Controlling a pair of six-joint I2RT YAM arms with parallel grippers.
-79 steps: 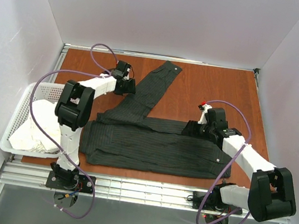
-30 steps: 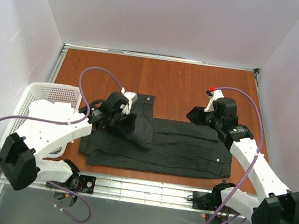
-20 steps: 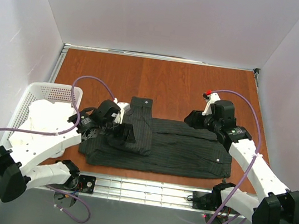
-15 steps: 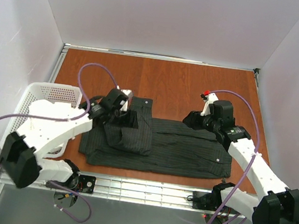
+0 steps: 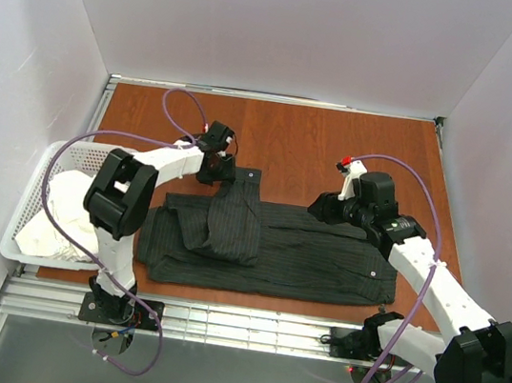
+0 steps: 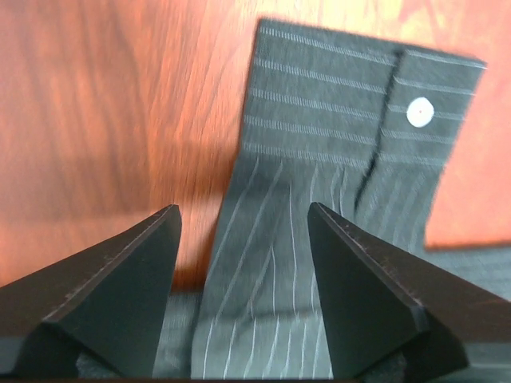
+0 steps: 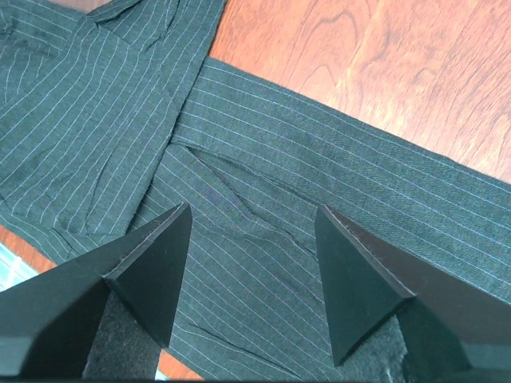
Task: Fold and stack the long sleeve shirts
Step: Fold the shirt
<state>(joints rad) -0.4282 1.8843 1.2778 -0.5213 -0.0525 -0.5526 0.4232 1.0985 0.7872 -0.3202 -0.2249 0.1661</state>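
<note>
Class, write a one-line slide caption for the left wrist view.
Open left gripper hovers over the dark pinstriped shirt, its buttoned cuff flat on the wooden table.

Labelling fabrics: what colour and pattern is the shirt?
The shirt is dark charcoal with fine pale pinstripes; clearest in the right wrist view.

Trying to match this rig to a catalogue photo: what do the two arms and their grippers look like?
The left arm and right arm have white links joined by bulky black joint housings. A thin lavender cable loops along each. The right wrist carries a small red part. The left gripper and right gripper each have two matte dark wedge-shaped fingers.
</note>
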